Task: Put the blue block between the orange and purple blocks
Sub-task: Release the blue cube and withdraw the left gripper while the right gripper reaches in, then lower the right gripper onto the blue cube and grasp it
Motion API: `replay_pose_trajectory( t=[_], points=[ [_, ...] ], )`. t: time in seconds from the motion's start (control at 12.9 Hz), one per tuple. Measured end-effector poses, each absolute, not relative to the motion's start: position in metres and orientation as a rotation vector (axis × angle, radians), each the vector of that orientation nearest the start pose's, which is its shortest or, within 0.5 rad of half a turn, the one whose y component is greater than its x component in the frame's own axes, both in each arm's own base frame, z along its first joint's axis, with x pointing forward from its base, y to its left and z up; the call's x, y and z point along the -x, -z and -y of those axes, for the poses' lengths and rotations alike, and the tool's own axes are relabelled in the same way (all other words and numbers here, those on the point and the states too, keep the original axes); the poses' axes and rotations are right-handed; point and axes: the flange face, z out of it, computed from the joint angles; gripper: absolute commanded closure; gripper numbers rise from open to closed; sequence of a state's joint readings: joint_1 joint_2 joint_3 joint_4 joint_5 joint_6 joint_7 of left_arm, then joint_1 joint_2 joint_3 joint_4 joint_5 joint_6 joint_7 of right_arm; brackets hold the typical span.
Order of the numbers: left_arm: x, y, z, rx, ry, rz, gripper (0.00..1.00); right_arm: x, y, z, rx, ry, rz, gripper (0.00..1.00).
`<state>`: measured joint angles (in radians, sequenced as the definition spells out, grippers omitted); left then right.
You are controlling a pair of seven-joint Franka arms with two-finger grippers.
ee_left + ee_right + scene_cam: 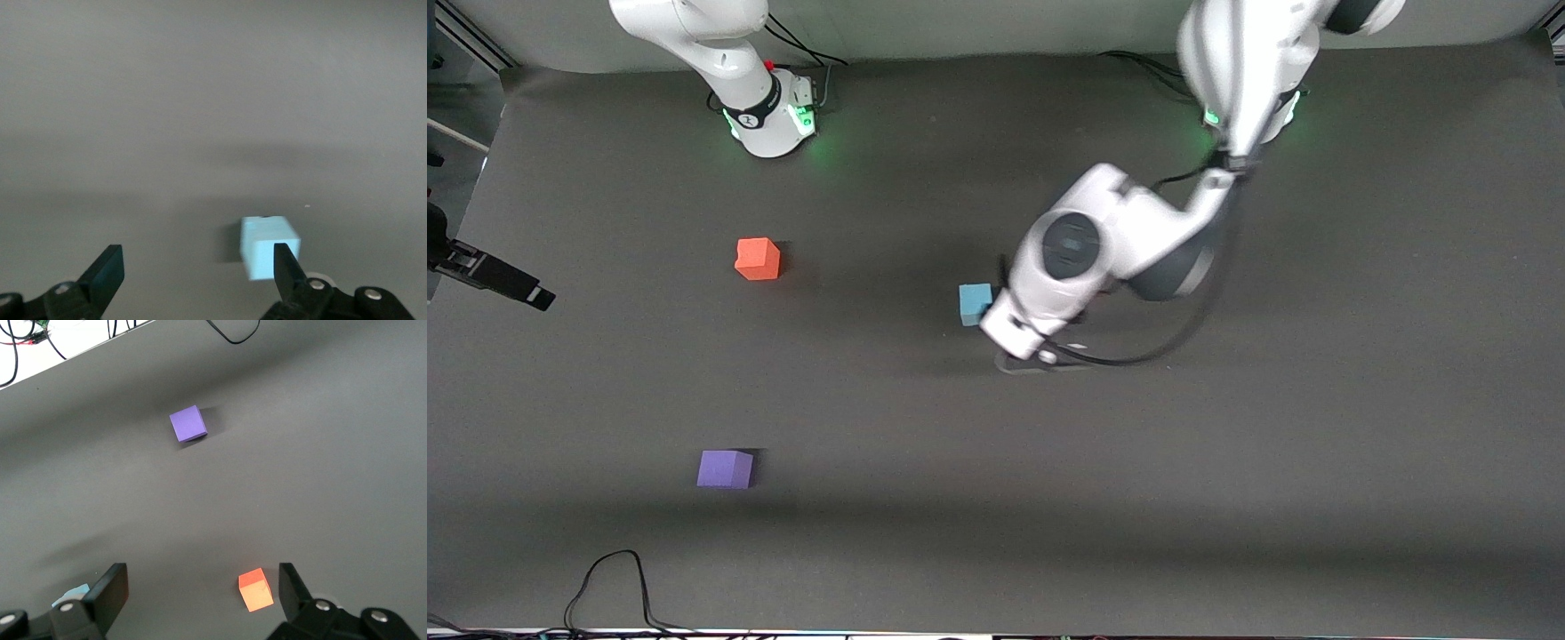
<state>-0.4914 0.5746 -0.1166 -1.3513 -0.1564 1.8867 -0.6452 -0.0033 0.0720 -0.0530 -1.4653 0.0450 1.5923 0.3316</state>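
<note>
The blue block (975,303) sits on the dark mat near the table's middle. My left gripper (1014,342) is well above the mat near it, toward the left arm's end. In the left wrist view the left gripper (198,270) is open and empty, and the blue block (267,245) stands just off one fingertip (285,265), not centred in the gap. The orange block (758,259) and the purple block (726,468) lie toward the right arm's end, the purple one nearer the camera. My right gripper (202,593) is open and empty, high over the orange block (256,589); the purple block (187,423) also shows there.
In the front view my right gripper juts in at the table edge at the right arm's end. A black cable (614,578) loops on the mat's edge nearest the camera. Bare mat lies between the orange and purple blocks.
</note>
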Motion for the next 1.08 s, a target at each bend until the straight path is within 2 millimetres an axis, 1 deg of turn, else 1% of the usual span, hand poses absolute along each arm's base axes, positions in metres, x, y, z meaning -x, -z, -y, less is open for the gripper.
replay_pose_trajectory(
  t=[0.15,0.23,0.31,0.46,0.54,0.62,0.7,0.77,0.93,1.08],
  points=[
    [-0.623,-0.422,0.305,3.27,-0.338,0.192,0.0,-0.583,-0.629,0.025,3.036,0.057,-0.592,0.0],
    [-0.632,-0.435,0.261,3.268,-0.361,0.197,0.0,-0.589,-0.619,0.019,3.034,0.039,-0.579,0.0],
    [-0.637,-0.451,0.216,3.267,-0.384,0.198,0.0,-0.597,-0.607,0.006,3.031,0.024,-0.549,0.0],
    [-0.637,-0.484,0.129,3.261,-0.386,0.178,0.0,-0.616,-0.573,-0.027,3.043,-0.014,-0.482,0.0],
    [-0.635,-0.504,0.089,3.247,-0.353,0.186,0.0,-0.625,-0.552,-0.049,3.054,-0.039,-0.434,0.0],
    [-0.629,-0.524,0.056,3.231,-0.311,0.206,0.0,-0.632,-0.528,-0.079,3.066,-0.077,-0.395,0.0],
    [-0.622,-0.543,0.034,3.218,-0.27,0.215,0.0,-0.635,-0.506,-0.109,3.077,-0.119,-0.387,0.0],
    [-0.614,-0.559,0.022,3.213,-0.239,0.201,0.0,-0.633,-0.488,-0.139,3.094,-0.157,-0.373,0.0],
    [-0.598,-0.59,0.009,3.209,-0.176,0.139,0.0,-0.623,-0.463,-0.197,3.177,-0.172,-0.375,0.0],
    [-0.587,-0.609,0.006,3.202,-0.127,0.101,0.0,-0.615,-0.446,-0.239,3.23,-0.135,-0.362,0.0]
  ],
)
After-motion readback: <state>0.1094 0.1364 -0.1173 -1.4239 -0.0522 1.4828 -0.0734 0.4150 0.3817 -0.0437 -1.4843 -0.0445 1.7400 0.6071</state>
